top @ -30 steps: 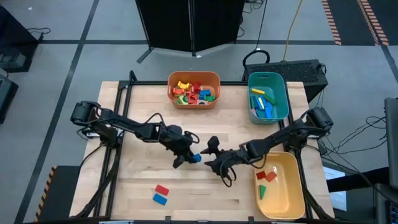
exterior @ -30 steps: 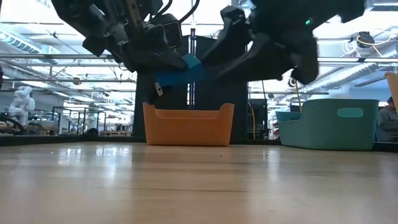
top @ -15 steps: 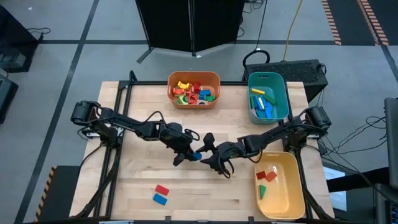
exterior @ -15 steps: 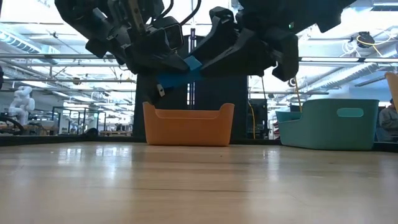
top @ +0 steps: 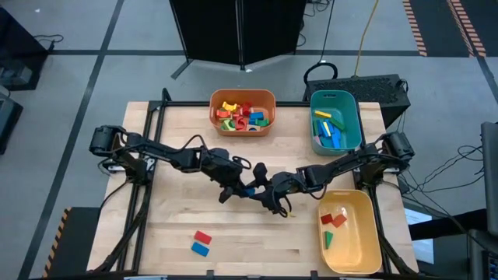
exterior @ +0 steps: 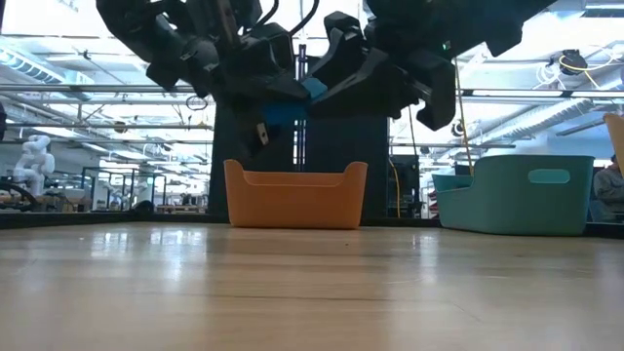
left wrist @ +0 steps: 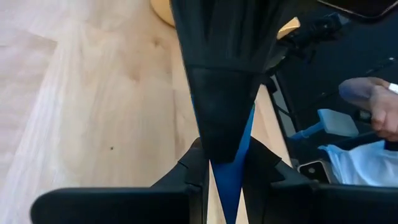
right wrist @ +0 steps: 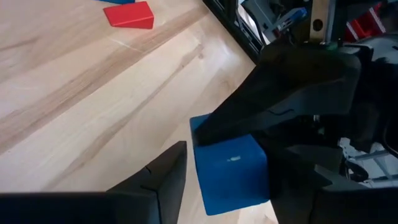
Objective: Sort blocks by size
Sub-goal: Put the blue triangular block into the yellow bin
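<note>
From above, we are meeting our two grippers in the air over the middle of the table [top: 171, 140]. Down low, the left gripper [exterior: 278, 102] is pinching the blue block [exterior: 292, 102] tight. At the right wrist, the right gripper [right wrist: 227, 168] is sitting around the block with its fingers partly open (not squeezing yet). If the left lets go too soon, the block could drop.
</note>
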